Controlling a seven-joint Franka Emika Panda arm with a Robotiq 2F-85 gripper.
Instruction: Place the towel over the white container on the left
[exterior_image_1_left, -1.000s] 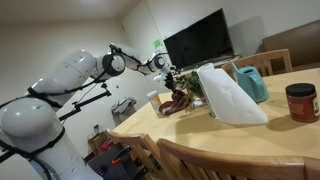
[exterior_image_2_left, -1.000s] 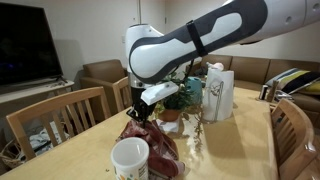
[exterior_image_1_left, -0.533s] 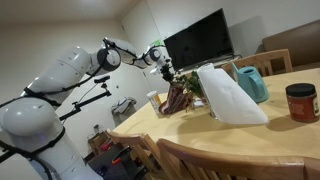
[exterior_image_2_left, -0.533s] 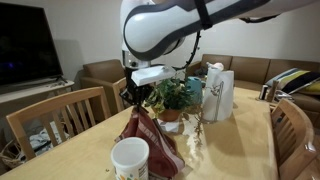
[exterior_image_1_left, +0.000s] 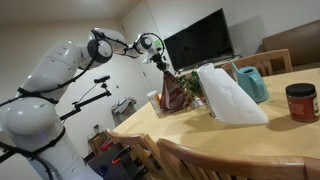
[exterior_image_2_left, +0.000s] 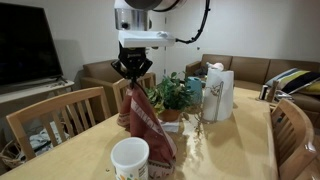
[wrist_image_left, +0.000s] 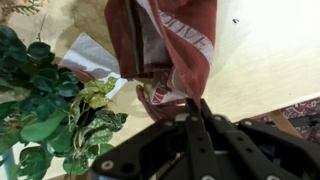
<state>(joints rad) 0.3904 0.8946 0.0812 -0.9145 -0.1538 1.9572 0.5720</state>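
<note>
The gripper (exterior_image_2_left: 133, 72) is pinching its jaws closed on the top edge of the towel (exterior_image_2_left: 148, 122), high in the upper middle of the frame. The maroon cloth is hanging straight down from it, long axis vertical, with its lower end trailing onto the table (exterior_image_2_left: 60, 160). The white container (exterior_image_2_left: 130, 158) is standing at the bottom centre of this exterior view, below the gripper and closer to the camera. The towel's lower folds are falling just beside and behind its rim, not over it. In an exterior view the container (exterior_image_1_left: 154, 100) is sitting just left of the hanging towel (exterior_image_1_left: 172, 90). The wrist view is showing only cloth (wrist_image_left: 170, 45) and the plant (wrist_image_left: 40, 110) (the container is not in that picture). The coming move looks like a slight further lift, with the towel still held.
</note>
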